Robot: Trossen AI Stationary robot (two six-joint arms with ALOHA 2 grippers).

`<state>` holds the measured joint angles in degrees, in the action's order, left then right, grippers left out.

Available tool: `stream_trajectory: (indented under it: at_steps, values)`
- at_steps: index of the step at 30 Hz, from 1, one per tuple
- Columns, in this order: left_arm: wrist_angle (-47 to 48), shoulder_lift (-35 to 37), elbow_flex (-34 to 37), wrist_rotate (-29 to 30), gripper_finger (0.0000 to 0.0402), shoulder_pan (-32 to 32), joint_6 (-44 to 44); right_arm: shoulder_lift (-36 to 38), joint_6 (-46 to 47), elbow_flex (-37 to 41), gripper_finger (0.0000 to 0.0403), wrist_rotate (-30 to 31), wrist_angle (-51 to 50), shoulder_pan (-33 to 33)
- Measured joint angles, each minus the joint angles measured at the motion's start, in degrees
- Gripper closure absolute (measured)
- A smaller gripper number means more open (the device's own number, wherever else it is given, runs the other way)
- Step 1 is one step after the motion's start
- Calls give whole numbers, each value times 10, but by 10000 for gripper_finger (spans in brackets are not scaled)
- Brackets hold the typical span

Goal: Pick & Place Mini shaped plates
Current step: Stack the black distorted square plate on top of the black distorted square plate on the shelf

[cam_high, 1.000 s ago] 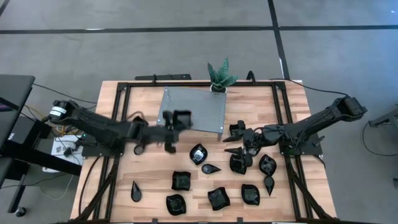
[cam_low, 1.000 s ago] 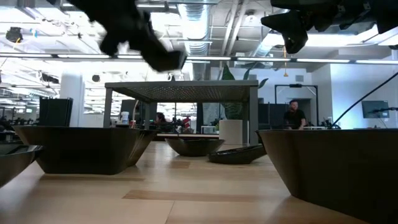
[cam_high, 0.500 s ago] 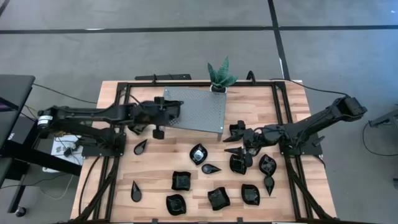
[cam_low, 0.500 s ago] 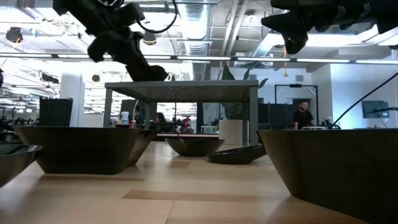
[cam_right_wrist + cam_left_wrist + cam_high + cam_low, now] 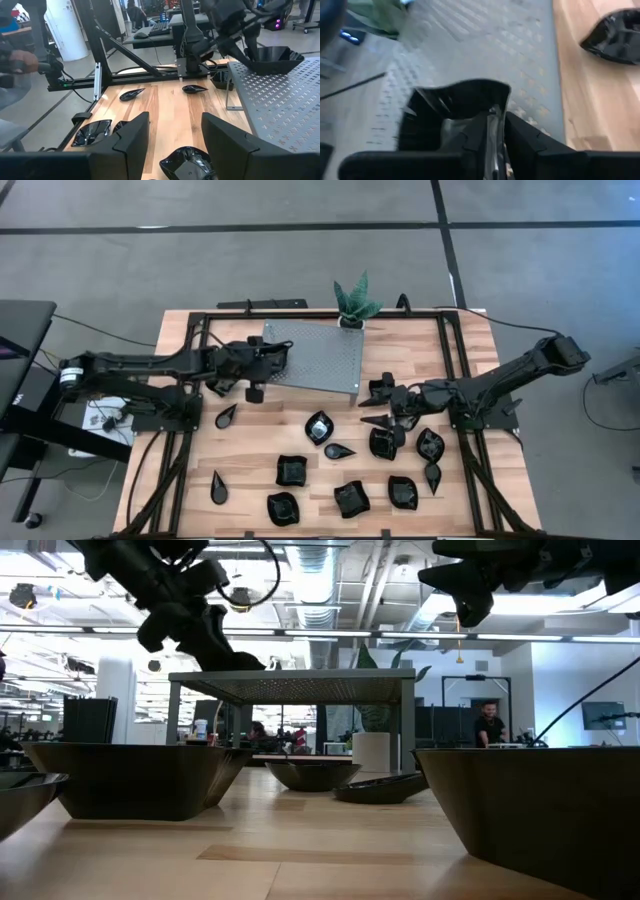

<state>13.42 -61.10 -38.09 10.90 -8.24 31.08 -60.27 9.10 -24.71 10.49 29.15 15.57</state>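
Since a second ago the left gripper (image 5: 276, 356) has carried a square plate (image 5: 457, 107) onto the grey platform's (image 5: 325, 360) near-left edge, fingers loosening around it. Right gripper (image 5: 385, 405) hovers, jaws apart, above plates; the platform lies beyond.

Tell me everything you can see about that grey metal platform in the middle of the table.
The grey platform is a flat rectangular sheet of perforated metal, raised on thin legs above the wooden table, in front of the potted plant. It sits level. A glossy black square dish rests near its left edge, where the left hand hangs over it. Other dishes lie on the wood around it.
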Motion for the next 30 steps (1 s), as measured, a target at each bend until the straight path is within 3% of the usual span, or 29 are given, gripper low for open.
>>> stream_trajectory:
  at_steps: [9, 13, 20, 25, 30]
  values:
    - [-19, 52, -12, 144, 273, 121, -32, 0, 0, 0, 227, -1, 0, 0]
    - [14, 88, -12, 184, 252, 198, -158, 0, 0, 0, 225, -1, 0, 1]
    - [211, 116, -12, 208, 250, 302, -459, 0, 0, 0, 223, -1, 0, 1]
    - [273, 111, 18, 236, 258, 307, -614, 0, 0, 0, 221, -1, 1, 0]
    - [277, 111, 76, 235, 258, 292, -662, 0, -1, 0, 220, -1, 0, 0]
